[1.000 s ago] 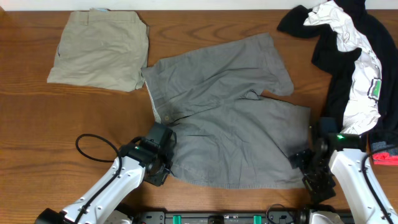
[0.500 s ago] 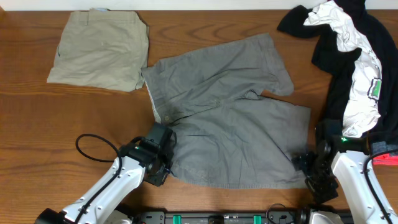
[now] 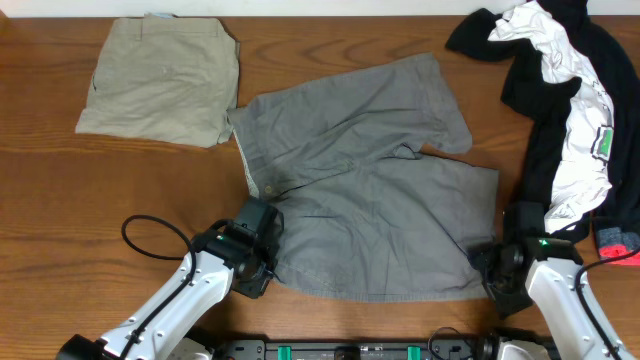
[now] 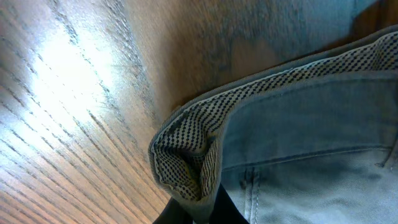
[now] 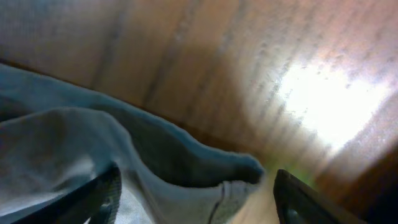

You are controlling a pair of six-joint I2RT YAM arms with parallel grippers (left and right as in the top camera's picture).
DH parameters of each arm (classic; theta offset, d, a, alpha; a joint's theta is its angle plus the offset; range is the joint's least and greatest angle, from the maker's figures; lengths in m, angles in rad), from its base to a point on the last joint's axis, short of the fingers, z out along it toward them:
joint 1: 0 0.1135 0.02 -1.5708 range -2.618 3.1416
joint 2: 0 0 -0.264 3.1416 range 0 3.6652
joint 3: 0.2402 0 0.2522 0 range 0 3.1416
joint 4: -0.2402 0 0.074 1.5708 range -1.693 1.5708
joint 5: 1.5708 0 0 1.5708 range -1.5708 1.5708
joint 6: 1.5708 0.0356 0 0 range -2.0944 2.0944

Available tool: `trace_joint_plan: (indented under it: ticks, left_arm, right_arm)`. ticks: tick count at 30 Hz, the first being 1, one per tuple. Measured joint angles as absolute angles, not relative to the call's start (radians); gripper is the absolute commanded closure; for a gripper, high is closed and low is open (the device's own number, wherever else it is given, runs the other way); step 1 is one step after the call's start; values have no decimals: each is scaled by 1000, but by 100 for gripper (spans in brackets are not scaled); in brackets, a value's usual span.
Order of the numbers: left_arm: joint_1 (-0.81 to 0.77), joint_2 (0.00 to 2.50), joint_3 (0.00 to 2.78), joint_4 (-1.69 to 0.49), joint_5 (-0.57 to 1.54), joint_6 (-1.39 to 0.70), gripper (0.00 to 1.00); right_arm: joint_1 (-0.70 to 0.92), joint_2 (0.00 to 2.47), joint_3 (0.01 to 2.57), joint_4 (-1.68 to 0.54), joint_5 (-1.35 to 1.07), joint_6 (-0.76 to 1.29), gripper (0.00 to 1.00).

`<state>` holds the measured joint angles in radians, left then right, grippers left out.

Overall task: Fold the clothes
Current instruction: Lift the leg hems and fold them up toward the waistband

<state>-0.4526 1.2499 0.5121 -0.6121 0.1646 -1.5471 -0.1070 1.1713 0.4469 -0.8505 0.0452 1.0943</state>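
The left gripper clamps the grey shorts at the waistband; the right gripper, open, straddles their hem corner.

spread shorts: grey | lining: checked | folded shorts: beige | table: brown

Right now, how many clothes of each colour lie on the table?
grey shorts: 1
beige shorts, folded: 1
white shirt: 1
black garments: at least 1, as the heap hides the count
piece with pink cuff: 1
Total: at least 5
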Motion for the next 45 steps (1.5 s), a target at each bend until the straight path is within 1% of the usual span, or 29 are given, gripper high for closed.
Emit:
trace_joint_plan:
  ticks: [2, 5, 6, 12, 17, 21, 27, 31, 39, 45]
  left_arm:
    - [-453, 1250, 512, -612, 165, -1547, 93]
    - [-453, 1250, 512, -612, 165, -1547, 93]
    - [-453, 1250, 512, -611, 164, -1547, 94]
    - [-453, 1249, 512, -611, 164, -1543, 94]
    - [-452, 1247, 512, -583, 162, -1507, 94]
    - [-437, 1207, 514, -523, 158, -1370, 94]
    - [-368, 1065, 565, -545, 161, -1146, 94]
    - [-318, 934, 604, -589, 158, -1038, 94]
    - [-291, 719, 635, -699, 146, -872, 94]
    - [-292, 648, 731, -734, 115, -762, 94]
  right_arm:
    - [-107, 1159, 433, -815, 35, 1089, 49]
    - [-107, 1153, 423, -772, 19, 1089, 81]
    - [-107, 1153, 423, -750, 10, 1096, 98]
    - [-107, 1154, 426, -724, -10, 1071, 99]
    - [-107, 1174, 453, -751, -6, 990, 99]
    - [-107, 1184, 542, -831, 32, 893, 99]
    - [-107, 1184, 801, -968, 60, 756, 99]
    - [-107, 1184, 904, -1058, 60, 713, 99]
    - [-106, 1148, 940, -1117, 47, 665, 99]
    - [-103, 1019, 995, -1123, 28, 608, 99]
